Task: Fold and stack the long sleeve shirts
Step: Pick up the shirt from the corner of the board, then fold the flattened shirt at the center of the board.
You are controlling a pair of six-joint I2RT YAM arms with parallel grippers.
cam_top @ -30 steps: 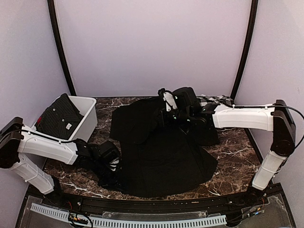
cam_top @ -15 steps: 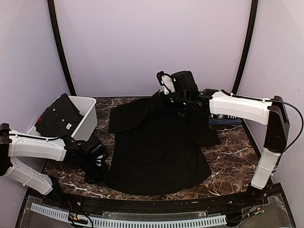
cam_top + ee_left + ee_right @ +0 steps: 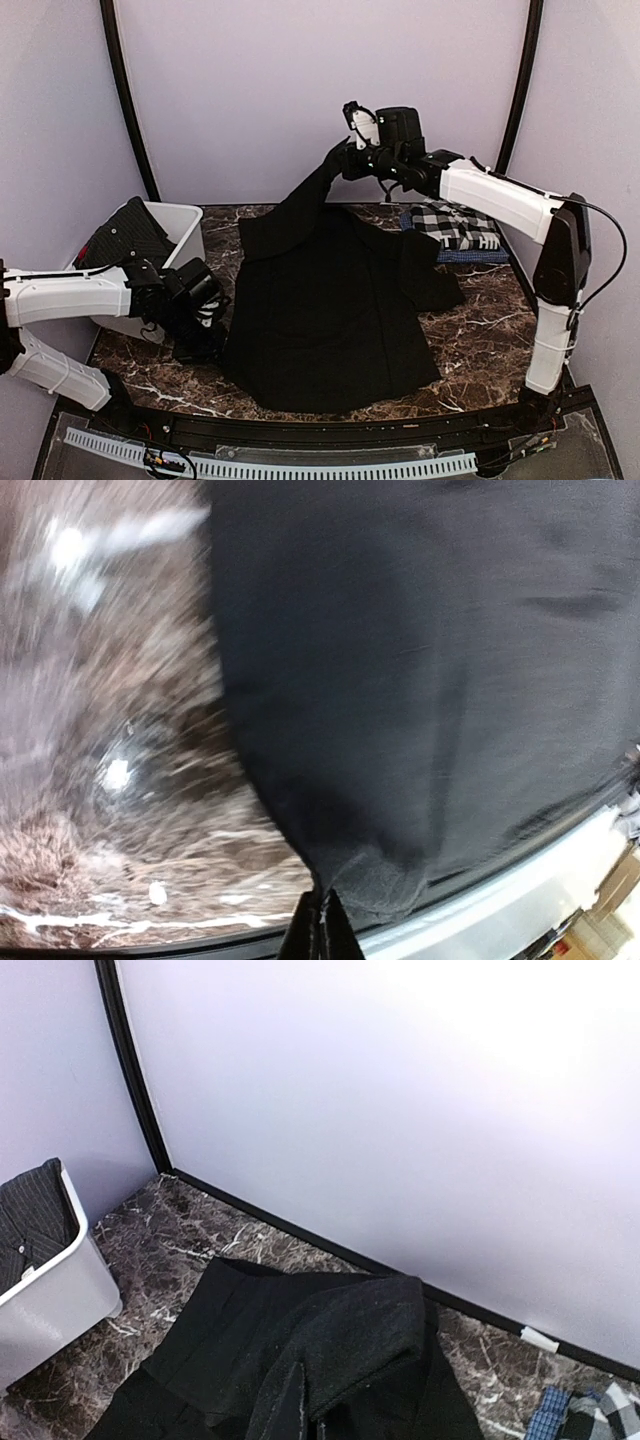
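From above, the black shirt [image 3: 330, 310] lies spread mid-table [image 3: 490, 340]. The right gripper [image 3: 342, 160] pinches its far end up above the far edge, and the left gripper [image 3: 205, 328] pinches its near-left corner. The checked shirt [image 3: 455, 228] lies folded at the far-right corner.

Left wrist: fingers [image 3: 305, 940] clamped on the black hem.

Right wrist: fingers [image 3: 292, 1405] closed on raised black cloth.

You face a dark brown marble-patterned worktop [image 3: 490, 340] veined in white. Plain pale lilac walls [image 3: 320, 90] close it in on the far, left and right sides. Two thin black curved posts [image 3: 128, 100] rise from the far corners. A white slotted strip [image 3: 300, 466] runs along the near edge. The light is soft and even.
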